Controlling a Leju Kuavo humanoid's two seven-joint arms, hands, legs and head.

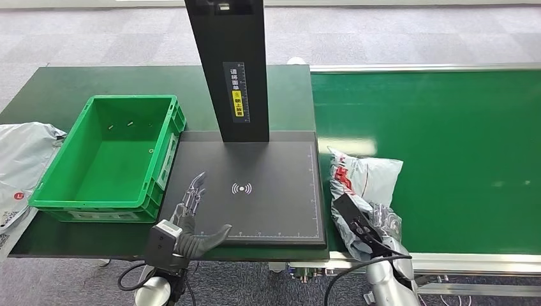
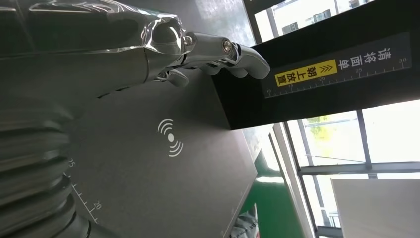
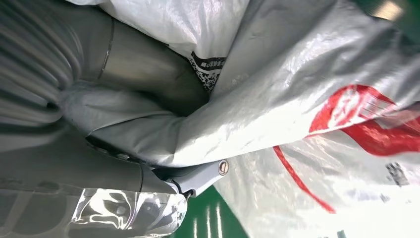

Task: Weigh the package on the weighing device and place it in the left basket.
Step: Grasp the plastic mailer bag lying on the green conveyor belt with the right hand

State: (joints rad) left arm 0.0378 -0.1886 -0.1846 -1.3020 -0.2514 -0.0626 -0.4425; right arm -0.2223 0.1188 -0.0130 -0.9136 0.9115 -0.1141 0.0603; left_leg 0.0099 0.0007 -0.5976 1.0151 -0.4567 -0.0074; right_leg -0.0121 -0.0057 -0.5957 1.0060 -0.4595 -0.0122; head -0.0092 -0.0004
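The scale (image 1: pixel 281 210) lies just left of the package (image 1: pixel 360 185), which rests on the belt (image 1: pixel 459 159) with its long axis pointing away from the robot. The right hand (image 1: pixel 373 223) grips its near end, while the left hand (image 1: pixel 191 217) hovers empty, fingers apart, over the scale.

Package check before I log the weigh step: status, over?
Right hand gripping package on conveyor. Left hand open over scale. Scale platform bare, basket holds no package.

- Your package (image 1: pixel 365 178) is a crinkled, glossy grey-white plastic mailer with red print.
- The scale plate (image 1: pixel 268 185) looks matt black and smooth.
- The basket (image 1: pixel 108 153) is smooth green plastic.
- The left hand (image 1: pixel 191 220) shows shiny metal.
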